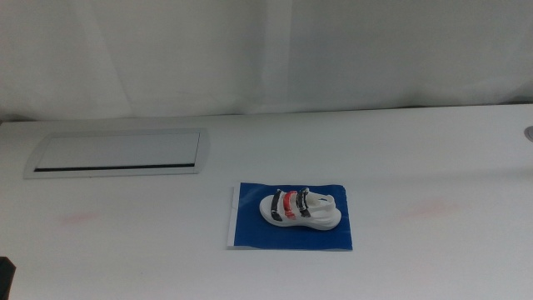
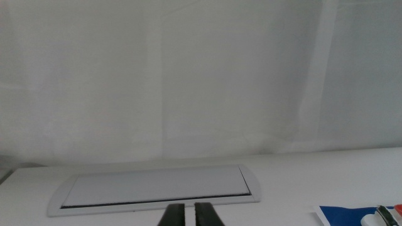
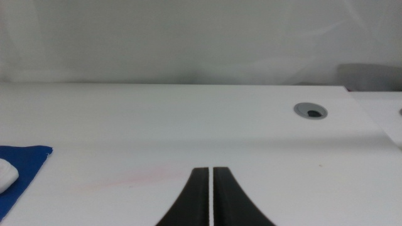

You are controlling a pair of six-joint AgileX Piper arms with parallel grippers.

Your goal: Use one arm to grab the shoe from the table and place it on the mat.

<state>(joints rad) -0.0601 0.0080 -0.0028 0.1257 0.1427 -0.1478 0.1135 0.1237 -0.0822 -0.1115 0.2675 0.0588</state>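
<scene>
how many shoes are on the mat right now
1. A single white sandal lies on the dark blue mat, toward its right half. No other shoe shows on the table.

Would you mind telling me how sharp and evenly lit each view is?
Middle view: soft, even light, the shoe on the mat slightly blurred, faint shadow. Left wrist view: hazy, washed out; left gripper dark. Right wrist view: the right gripper crisp, backdrop dim.
</scene>
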